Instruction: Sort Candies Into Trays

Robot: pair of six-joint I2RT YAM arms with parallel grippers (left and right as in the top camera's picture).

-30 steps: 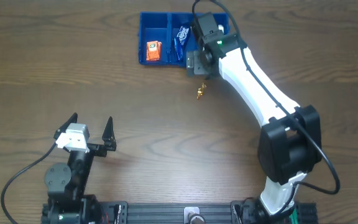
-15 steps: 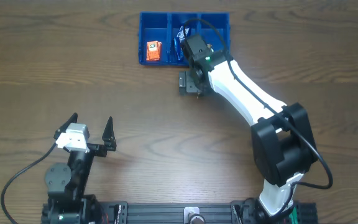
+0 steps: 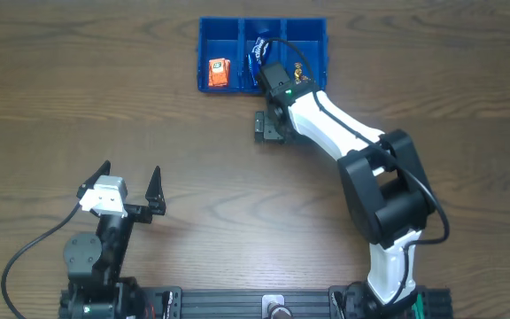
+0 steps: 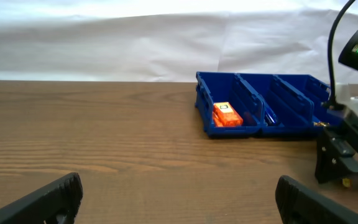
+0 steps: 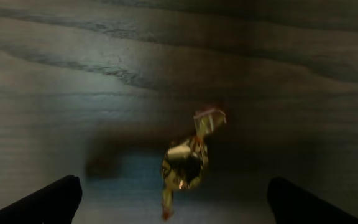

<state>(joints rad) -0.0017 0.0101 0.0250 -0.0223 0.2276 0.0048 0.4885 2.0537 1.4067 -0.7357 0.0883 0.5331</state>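
Right gripper [image 5: 173, 198], jaws spread wide, hangs over the gold-wrapped candy [image 5: 185, 163] on the table [image 3: 104, 106] beside the blue tray [image 3: 204, 55]; pickup step judged underway, next requiring descent and closure on the wrapper.

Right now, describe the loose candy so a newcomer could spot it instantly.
Find the blue three-bin tray on the far side of the table. On the bare wood just outside it, under the right arm's open jaws, lies a gold foil candy. The orange candy and blue candy sit inside bins.
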